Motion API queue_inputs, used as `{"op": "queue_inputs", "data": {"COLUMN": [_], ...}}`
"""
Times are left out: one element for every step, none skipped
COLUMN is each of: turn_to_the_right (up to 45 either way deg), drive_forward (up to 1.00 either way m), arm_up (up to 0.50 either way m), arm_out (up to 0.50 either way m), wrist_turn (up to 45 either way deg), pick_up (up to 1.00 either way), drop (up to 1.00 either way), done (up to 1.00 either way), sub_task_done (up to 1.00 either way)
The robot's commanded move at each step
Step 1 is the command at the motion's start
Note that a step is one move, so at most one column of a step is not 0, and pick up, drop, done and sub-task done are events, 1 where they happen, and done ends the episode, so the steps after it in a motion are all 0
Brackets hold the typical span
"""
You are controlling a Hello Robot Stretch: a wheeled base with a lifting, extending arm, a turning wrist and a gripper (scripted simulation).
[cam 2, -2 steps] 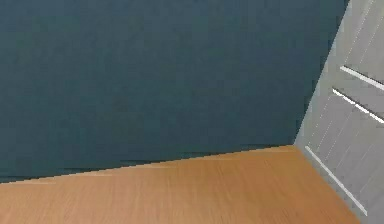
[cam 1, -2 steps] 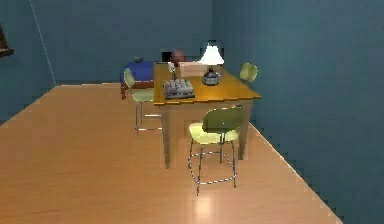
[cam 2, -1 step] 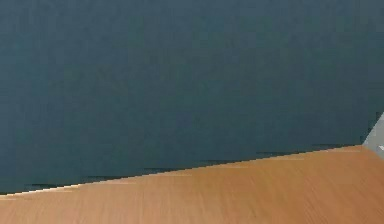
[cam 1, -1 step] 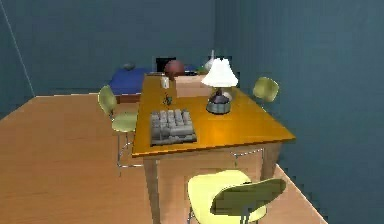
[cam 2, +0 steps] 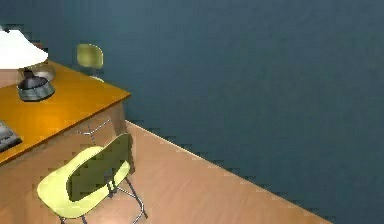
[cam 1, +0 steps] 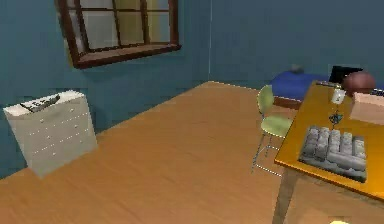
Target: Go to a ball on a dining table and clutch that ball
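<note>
Yonder, round reddish-brown ball [cam 1: 362, 81] on table [cam 1: 306, 128]

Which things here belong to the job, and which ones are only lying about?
For the job: ball; dining table.
Only lying about: grey blocky thing; green chair; white dresser; window; lamp.

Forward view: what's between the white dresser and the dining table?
In the forward view, the stretch from the white dresser is bare wooden floor, then a green chair beside the dining table.
</note>
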Motion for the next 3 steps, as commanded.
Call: {"op": "queue_inputs", "data": {"turn_to_the_right": [-45.0, -6.0, 0.0], "drive_forward": [0.0, 0.0, 0.05], "arm_up": [0.0, 0.0, 0.0], "arm_out": [0.0, 0.0, 0.0], "wrist_turn": [0.0, 0.0, 0.0], "pick_up": [0.0, 0.0, 0.0], "drop": [0.0, 0.0, 0.0], "done": [0.0, 0.0, 0.0], "sub_task_done": [0.0, 0.0, 0.0]}}
